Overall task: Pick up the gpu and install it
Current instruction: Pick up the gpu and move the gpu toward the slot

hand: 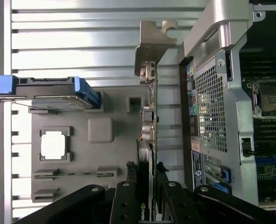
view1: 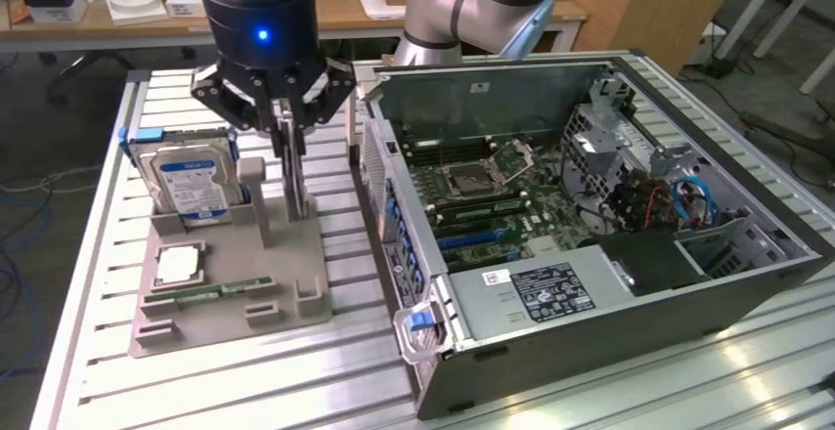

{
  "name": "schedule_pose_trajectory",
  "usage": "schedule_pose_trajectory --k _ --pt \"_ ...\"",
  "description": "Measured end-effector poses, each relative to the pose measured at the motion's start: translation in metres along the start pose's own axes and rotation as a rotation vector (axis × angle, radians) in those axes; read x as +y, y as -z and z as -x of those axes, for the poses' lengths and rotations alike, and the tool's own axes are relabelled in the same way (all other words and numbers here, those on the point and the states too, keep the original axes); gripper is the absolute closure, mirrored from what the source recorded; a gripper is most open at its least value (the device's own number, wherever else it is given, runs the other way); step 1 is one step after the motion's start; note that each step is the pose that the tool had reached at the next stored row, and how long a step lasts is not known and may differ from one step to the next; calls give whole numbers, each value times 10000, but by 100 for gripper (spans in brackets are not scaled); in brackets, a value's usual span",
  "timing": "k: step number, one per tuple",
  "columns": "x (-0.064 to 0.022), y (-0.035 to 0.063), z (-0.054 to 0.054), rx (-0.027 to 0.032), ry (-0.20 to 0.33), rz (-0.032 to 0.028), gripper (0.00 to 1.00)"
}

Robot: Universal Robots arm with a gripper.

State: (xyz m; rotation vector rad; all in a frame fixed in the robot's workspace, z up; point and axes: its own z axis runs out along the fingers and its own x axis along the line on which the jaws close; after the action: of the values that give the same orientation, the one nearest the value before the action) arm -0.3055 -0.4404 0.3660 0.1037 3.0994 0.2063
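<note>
the gripper point(view1: 289, 132) is clamping the upright gpu point(view1: 300, 188) directly beneath it, its long edge running alongside the computer case point(view1: 383, 191)

This is looking like a robotics lab: a slatted worktop point(view1: 105, 391) is carrying an opened PC point(view1: 574, 205), and a robot arm point(view1: 463, 10) is standing behind.

The gpu point(hand: 148, 126) is black with a silvery bracket point(hand: 152, 44), the hard drive point(view1: 194, 181) blue-and-white labelled, the holder point(view1: 235, 269) grey, the counter point(view1: 92, 352) silver-ribbed.
</note>
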Motion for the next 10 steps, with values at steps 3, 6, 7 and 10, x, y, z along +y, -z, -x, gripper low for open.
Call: schedule_pose_trajectory --k 3,6,7,10 --pt "6 43 1 0 -1 28 74" --pt "13 95 2 2 -2 45 74" --pt "15 113 3 2 -2 50 74" --pt "22 168 5 4 -2 69 74"
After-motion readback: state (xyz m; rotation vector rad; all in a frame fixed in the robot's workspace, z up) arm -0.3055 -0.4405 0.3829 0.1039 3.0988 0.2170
